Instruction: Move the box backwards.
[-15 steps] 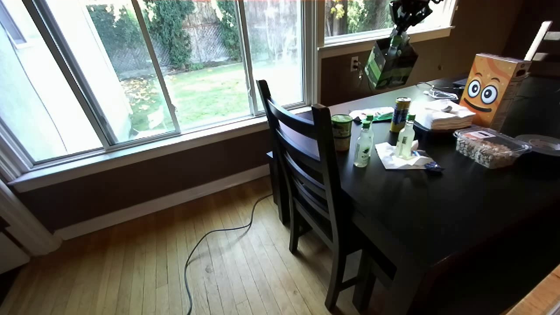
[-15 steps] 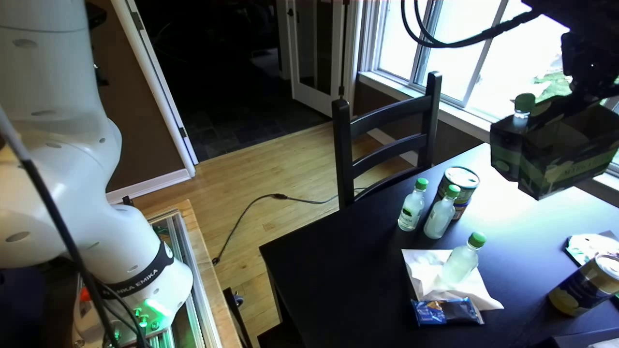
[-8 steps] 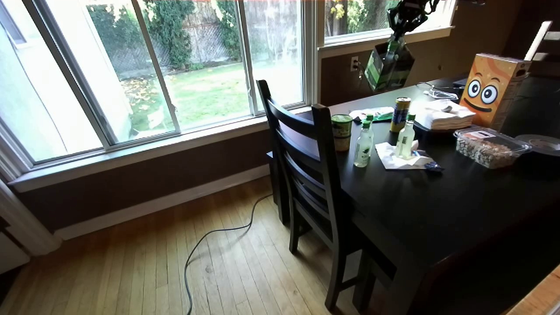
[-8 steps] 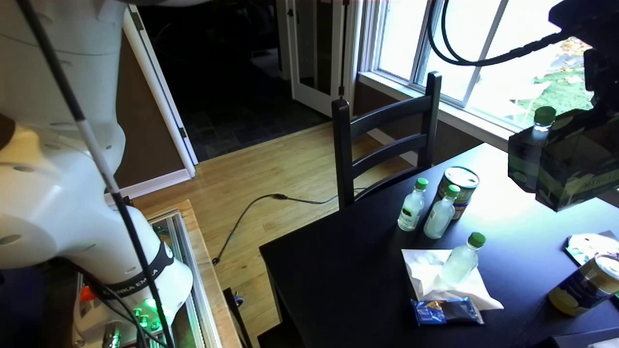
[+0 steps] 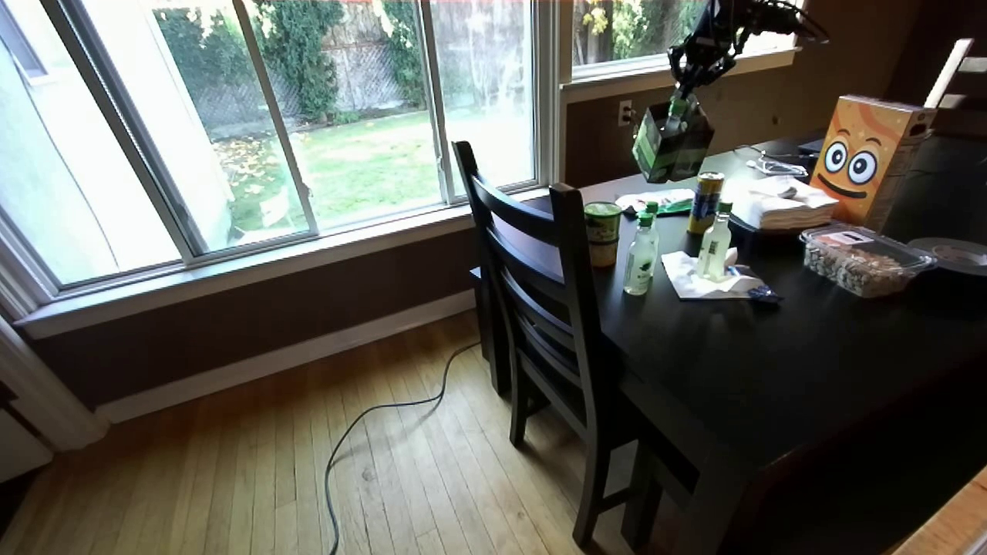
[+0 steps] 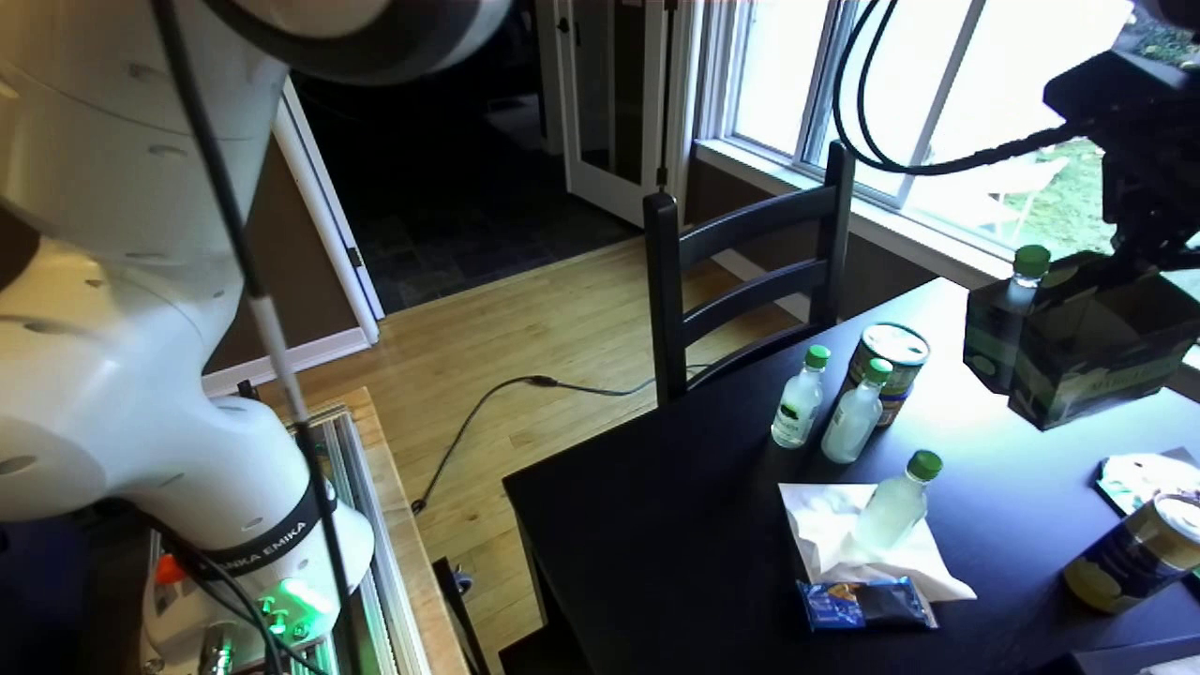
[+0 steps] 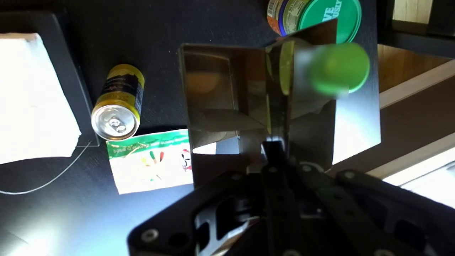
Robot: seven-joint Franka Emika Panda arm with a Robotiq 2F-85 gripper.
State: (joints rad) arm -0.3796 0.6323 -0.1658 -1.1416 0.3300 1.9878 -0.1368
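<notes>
We have the box [image 6: 1078, 389] in the air above the dark table [image 6: 647, 525] in both exterior views, apart from the tabletop and tilted a little. Open top; dark walls with green markings. The gripper [image 7: 273, 144] has it from above: in the wrist view we see the fingers drawn close together, pinching the upright divider in the middle of the box. Tips blurred there; the remaining gap is very narrow. A green-capped bottle [image 6: 1028, 267] sits inside the box, beside the divider, its cap above the rim.

On the table we note a yellow-and-black can [image 7: 122, 92], upright, near a flat green-and-white packet [image 7: 151, 163]. A round green-lidded tub [image 7: 330, 16] stands near a pair of bottles [image 6: 797, 408], also upright. Another bottle [image 6: 891, 516] stands on crumpled white paper [image 6: 817, 514], a blue wrapper [image 6: 834, 607] at the paper's edge. In an exterior view we log stacked napkins [image 5: 783, 206], an orange carton [image 5: 864, 158] with a cartoon face, and a clear plastic tray [image 5: 887, 243] of food. A black chair [image 5: 580, 308] stands by the table.
</notes>
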